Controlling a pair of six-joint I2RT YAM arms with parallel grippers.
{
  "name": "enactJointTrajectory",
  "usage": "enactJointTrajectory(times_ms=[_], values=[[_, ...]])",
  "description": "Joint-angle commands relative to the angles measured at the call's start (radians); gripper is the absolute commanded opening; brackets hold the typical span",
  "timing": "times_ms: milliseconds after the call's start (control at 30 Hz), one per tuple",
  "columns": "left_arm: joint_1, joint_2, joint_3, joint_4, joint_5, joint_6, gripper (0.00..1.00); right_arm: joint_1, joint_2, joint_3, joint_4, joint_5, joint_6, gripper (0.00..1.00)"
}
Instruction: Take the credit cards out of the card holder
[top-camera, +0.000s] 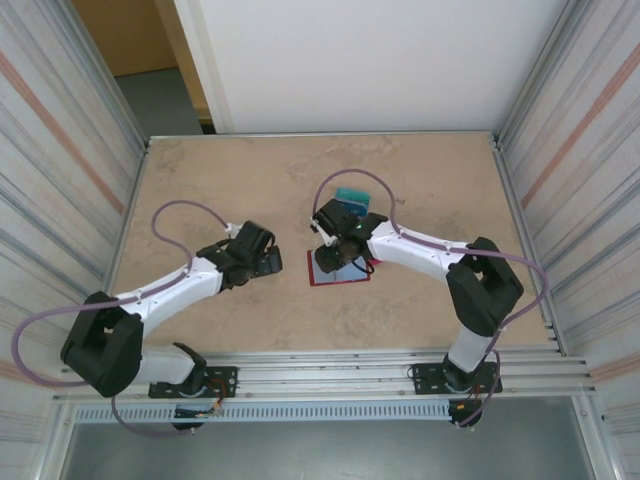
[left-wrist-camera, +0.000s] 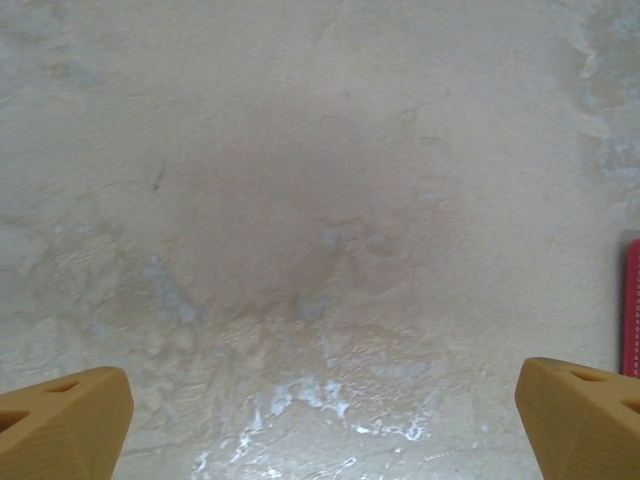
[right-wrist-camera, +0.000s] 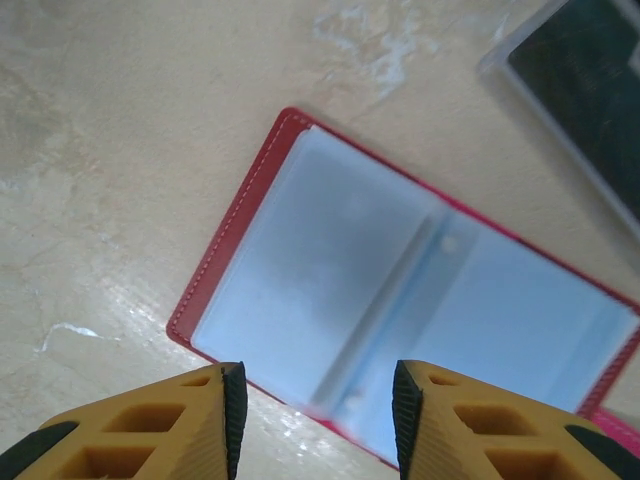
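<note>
Right gripper (right-wrist-camera: 318, 386) hangs low over the near edge of the card holder (right-wrist-camera: 360, 290), its two orange fingers (right-wrist-camera: 215, 415) with black inner pads parted by a moderate gap. Nothing can be seen between the pads; the holder's pale pockets show through the gap. In the wrist view it is hard to tell whether the fingertips touch the holder or hover just above it.

The card holder lies opened flat on the mottled beige table (right-wrist-camera: 110, 150). A thin red stitched rim frames two pale blue-grey clear pockets, with a fold line running between them. In the overhead view the right gripper (top-camera: 335, 257) covers most of the card holder (top-camera: 350, 276), leaving the red rim and a sliver of blue showing.

The credit cards (top-camera: 350, 203) lie on the table just beyond the holder's far edge, out of it: a teal card farthest away and a darker blue one overlapping it, closer to the holder. From the right wrist, one dark card (right-wrist-camera: 585, 90) with a pale border sits just past the holder's far corner, not touching it.

Left gripper (top-camera: 265, 262) sits to the left of the holder, near it but apart. From its own wrist camera the left gripper (left-wrist-camera: 320, 420) has its orange fingertips (left-wrist-camera: 65, 425) spread wide over bare table (left-wrist-camera: 300, 200), holding nothing, with a red strip of the card holder (left-wrist-camera: 633, 305) at the right edge.
</note>
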Motion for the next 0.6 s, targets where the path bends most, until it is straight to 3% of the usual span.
enactJointTrajectory(times_ms=[0,133,567], values=[[0.017,-0.046,-0.026,-0.018,-0.013,-0.027,0.99,0.016,0.056,0.016,-0.013,-0.011,0.097,0.45],[0.03,-0.061,-0.042,-0.023,-0.009,-0.03,0.99,0.042,0.12,0.055,-0.018,-0.023,0.103,0.51],[0.032,-0.052,-0.053,-0.008,0.005,-0.04,0.99,0.047,0.191,0.09,-0.024,-0.031,0.097,0.57]])
